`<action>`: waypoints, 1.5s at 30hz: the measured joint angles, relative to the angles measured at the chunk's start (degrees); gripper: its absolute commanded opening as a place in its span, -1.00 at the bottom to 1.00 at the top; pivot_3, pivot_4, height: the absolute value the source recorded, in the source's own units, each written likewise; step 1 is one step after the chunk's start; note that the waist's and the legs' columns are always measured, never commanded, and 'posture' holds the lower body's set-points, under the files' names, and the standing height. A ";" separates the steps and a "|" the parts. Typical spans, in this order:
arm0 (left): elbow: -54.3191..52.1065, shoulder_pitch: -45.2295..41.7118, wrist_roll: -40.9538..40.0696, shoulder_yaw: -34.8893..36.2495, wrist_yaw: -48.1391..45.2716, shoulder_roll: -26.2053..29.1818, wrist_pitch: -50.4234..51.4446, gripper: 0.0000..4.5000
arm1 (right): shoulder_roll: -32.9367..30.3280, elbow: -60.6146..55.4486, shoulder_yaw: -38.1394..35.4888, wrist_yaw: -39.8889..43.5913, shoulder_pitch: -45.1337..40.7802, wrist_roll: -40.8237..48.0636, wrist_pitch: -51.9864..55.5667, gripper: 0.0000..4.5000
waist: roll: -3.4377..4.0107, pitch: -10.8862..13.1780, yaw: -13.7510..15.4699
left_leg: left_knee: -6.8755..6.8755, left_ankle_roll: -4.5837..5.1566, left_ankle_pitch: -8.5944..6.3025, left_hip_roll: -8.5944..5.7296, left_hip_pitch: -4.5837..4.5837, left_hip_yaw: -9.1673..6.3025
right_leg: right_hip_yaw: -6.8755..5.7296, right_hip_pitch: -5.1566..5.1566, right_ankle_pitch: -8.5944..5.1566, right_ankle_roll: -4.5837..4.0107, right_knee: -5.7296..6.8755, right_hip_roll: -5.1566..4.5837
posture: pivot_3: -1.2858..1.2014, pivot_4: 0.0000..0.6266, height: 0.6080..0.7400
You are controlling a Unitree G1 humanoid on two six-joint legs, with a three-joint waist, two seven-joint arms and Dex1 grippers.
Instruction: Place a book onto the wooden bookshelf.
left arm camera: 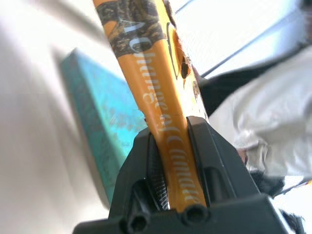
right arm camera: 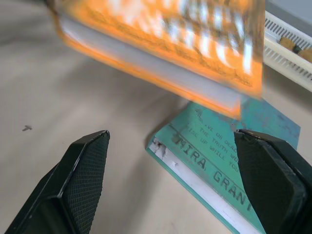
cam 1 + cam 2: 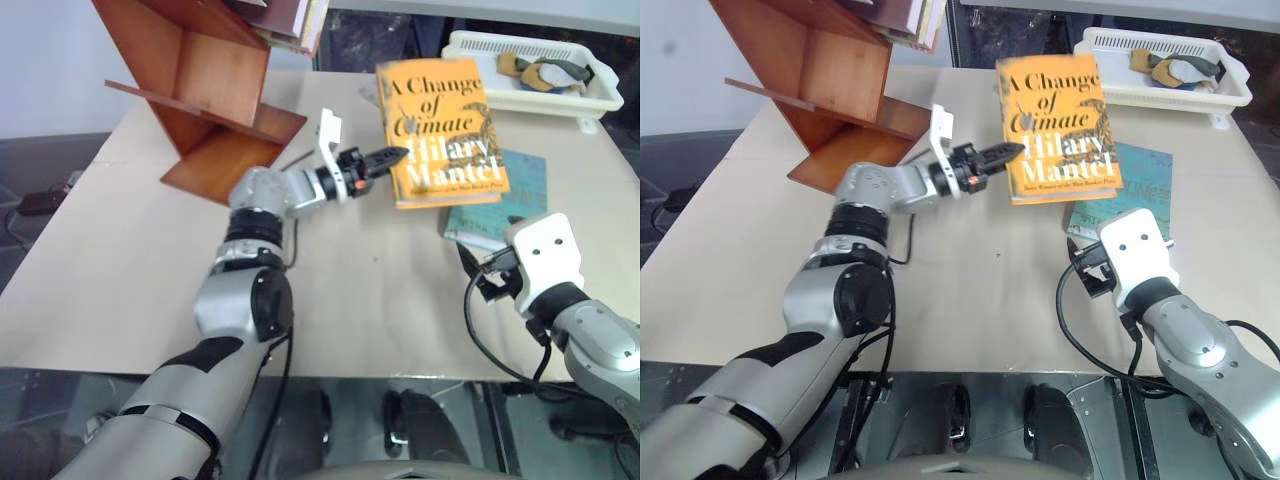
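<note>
The orange-yellow book (image 3: pixel 440 130) titled "A Change of Climate" hangs lifted above the table, cover facing up. My left gripper (image 3: pixel 392 156) is shut on its spine edge (image 1: pixel 168 141), fingers (image 1: pixel 214 161) pinching both sides. The wooden bookshelf (image 3: pixel 200 90) stands tilted at the table's far left, to the left of the held book. My right gripper (image 2: pixel 170 180) is open low over the table near the right front, fingers (image 2: pixel 83 175) spread, nothing between them. Its white wrist housing (image 3: pixel 545 255) shows in the head views.
A teal-blue book (image 3: pixel 500 215) lies flat on the table under and to the right of the lifted book. A white slatted tray (image 3: pixel 530 70) holding small items stands at the far right. Several books (image 3: pixel 290 20) rest in the shelf's top compartment. A cable loops by the right arm.
</note>
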 measured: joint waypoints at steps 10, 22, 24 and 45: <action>-33.37 18.74 12.69 -14.53 -16.73 22.08 -33.21 -0.73 | -0.75 0.07 -9.81 17.98 8.19 6.30 -16.78 0.87 | 0.01 0.00 0.16 | 0.10 0.22 -0.13 0.06 0.14 0.02 | 0.01 0.09 -0.11 0.10 0.01 0.05 | 0.03 -0.52 1.00; -12.19 6.33 21.84 -11.58 -36.38 43.33 -83.65 -0.73 | 1.85 8.29 -8.43 32.36 -8.68 16.48 -23.12 0.87 | -0.02 0.01 1.16 | 0.10 0.24 -0.14 0.07 0.03 0.19 | -0.03 0.06 -0.08 0.11 -0.09 0.10 | 0.03 -0.52 1.00; -3.00 1.91 26.66 -14.34 -38.00 46.63 -91.80 -0.73 | 2.89 10.34 -6.96 33.23 -12.29 16.46 -23.24 0.87 | -0.08 0.04 1.24 | 0.14 0.24 -0.14 0.08 0.00 0.30 | -0.10 0.06 -0.09 0.11 -0.08 0.10 | 0.03 -0.52 1.00; 39.86 -26.88 69.75 -39.17 -6.43 50.07 -115.89 -0.73 | 6.59 12.83 -0.47 32.13 -19.57 11.24 -23.48 0.87 | -0.41 0.05 0.85 | 0.15 0.31 -0.18 0.16 -0.29 0.58 | 0.10 -0.38 -0.09 0.17 0.07 0.11 | 0.03 -0.52 1.00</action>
